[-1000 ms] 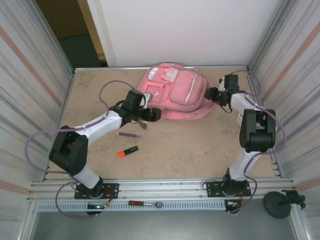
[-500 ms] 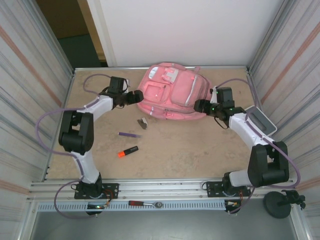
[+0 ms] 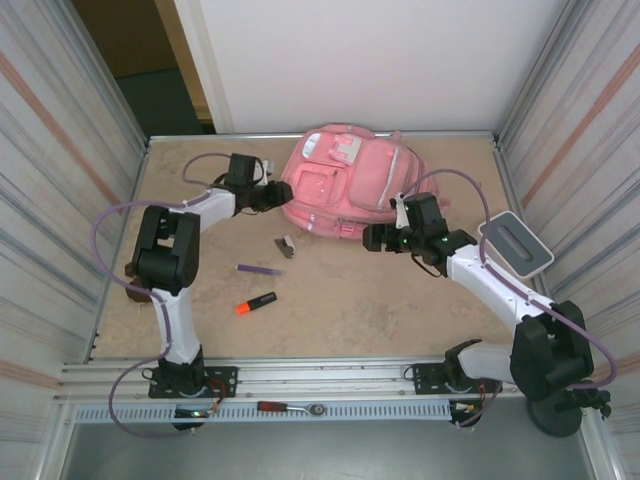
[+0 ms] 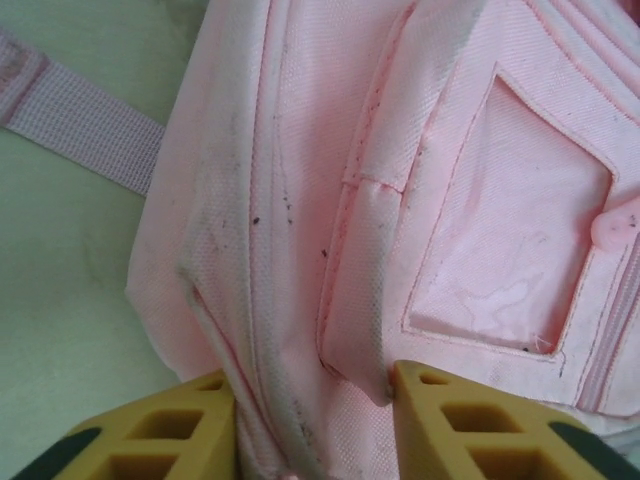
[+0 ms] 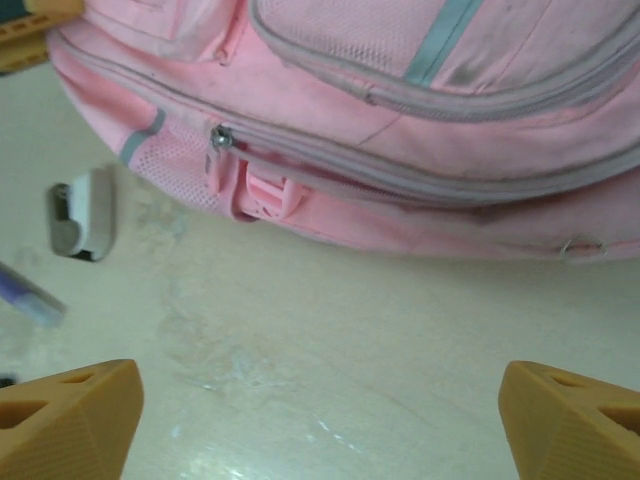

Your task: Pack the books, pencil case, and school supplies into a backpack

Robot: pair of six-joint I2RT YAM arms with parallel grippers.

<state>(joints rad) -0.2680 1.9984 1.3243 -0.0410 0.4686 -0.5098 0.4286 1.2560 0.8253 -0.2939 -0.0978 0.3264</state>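
- Our left hand (image 3: 283, 195) reaches across the far left of the table (image 3: 400, 310) to the left edge of the backpack (image 3: 350, 185).
- In the left wrist view the left hand (image 4: 315, 430) has its two yellow fingers (image 4: 180, 435) close together on either side of a raised fold of pink fabric. The fold fills the gap and touches both, so we read it as a pinch on the backpack (image 4: 450, 200).
- Beside that fold we see a stitched flat pocket, and a webbing strap (image 4: 80, 120) running off to the far left over the table.
- Our right hand (image 3: 372, 238) is held well above the table just near of the backpack's near edge, apart from it.
- In the right wrist view the right hand (image 5: 320, 420) has its orange fingers (image 5: 70, 415) spread wide with bare table between them, and it holds nothing.
- The backpack (image 5: 400, 130) lies flat at the far middle of the table, front pockets up. A metal zip pull (image 5: 217, 138) hangs at its near edge.
- The small white piece (image 3: 286, 246) lies on the table just near of the backpack's left corner; the right wrist view shows it (image 5: 82, 212) to the left.
- The purple pen (image 3: 259, 269) lies nearer than that, and the orange-and-black marker (image 3: 256, 302) nearer again. All three are apart from each other and outside the backpack.
- A grey-white box (image 3: 516, 243) rests at the right edge of the table, beside our right arm.
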